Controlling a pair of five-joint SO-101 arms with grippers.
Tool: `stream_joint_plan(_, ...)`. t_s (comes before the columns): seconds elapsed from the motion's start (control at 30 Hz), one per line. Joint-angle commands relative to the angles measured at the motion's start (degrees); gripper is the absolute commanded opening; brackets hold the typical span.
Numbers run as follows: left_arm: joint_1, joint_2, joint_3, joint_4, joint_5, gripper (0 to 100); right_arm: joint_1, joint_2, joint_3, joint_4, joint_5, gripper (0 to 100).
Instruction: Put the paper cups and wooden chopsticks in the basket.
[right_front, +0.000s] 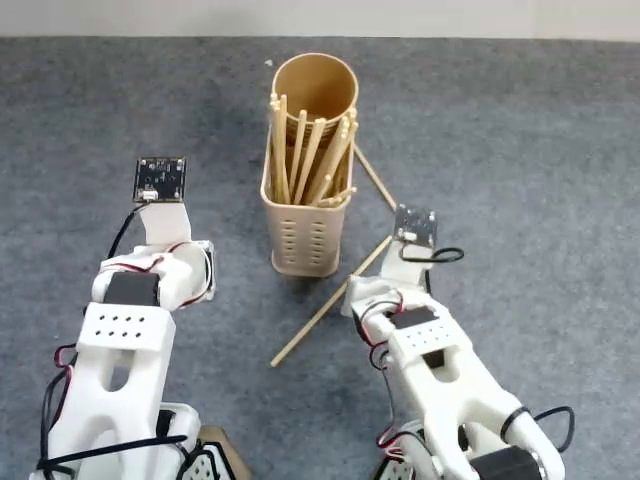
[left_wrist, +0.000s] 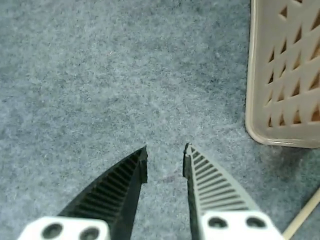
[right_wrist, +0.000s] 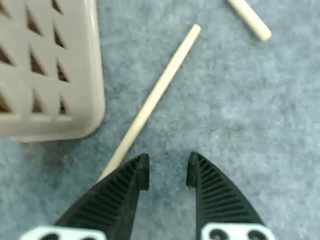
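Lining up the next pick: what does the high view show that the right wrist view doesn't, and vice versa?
High view: the paper cup and a bundle of chopsticks already in the basket. Right wrist view: the right arm's jaws, open, over the carpet, one tip beside the loose chopstick. Both: the basket, that loose chopstick and a second chopstick lying nearby.

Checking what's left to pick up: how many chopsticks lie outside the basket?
2. One chopstick lies slanted in front of the basket, beside the right gripper; the other chopstick lies off the basket's right side. The arms may hide more.
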Motion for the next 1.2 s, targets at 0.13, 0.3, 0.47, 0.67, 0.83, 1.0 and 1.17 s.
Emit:
stream_joint_plan(0.13, 0.5, -0.4, -0.2, -1.0, 0.4, 13, -1.0, 0.6, -7.1, -1.1, -9.2, 13.8)
stream_joint_plan(0.3, 0.5, -0.4, -0.2, -0.9, 0.4, 13, -3.4, 0.8, -9.2, -1.3, -9.1, 13.8)
stream_joint_plan(0.47, 0.5, -0.4, -0.2, -0.8, 0.4, 13, -3.8, 0.9, -9.3, -1.3, -9.1, 13.8)
stream_joint_plan(0.67, 0.5, -0.4, -0.2, -0.6, 0.4, 13, -3.6, 1.0, -9.2, -1.3, -9.1, 13.8)
stream_joint_plan(0.83, 0.5, -0.4, -0.1, -0.6, 0.4, 13, -3.6, 9.2, -11.7, -1.5, -9.2, 13.8)
stream_joint_plan(1.0, 0.5, -0.4, -0.1, -0.6, 0.4, 13, -3.6, 18.7, -16.8, -1.2, -9.3, 13.8)
stream_joint_plan(1.17, 0.5, -0.4, -0.1, -0.6, 0.4, 13, -3.6, 21.7, -17.7, -1.2, -9.3, 13.7)
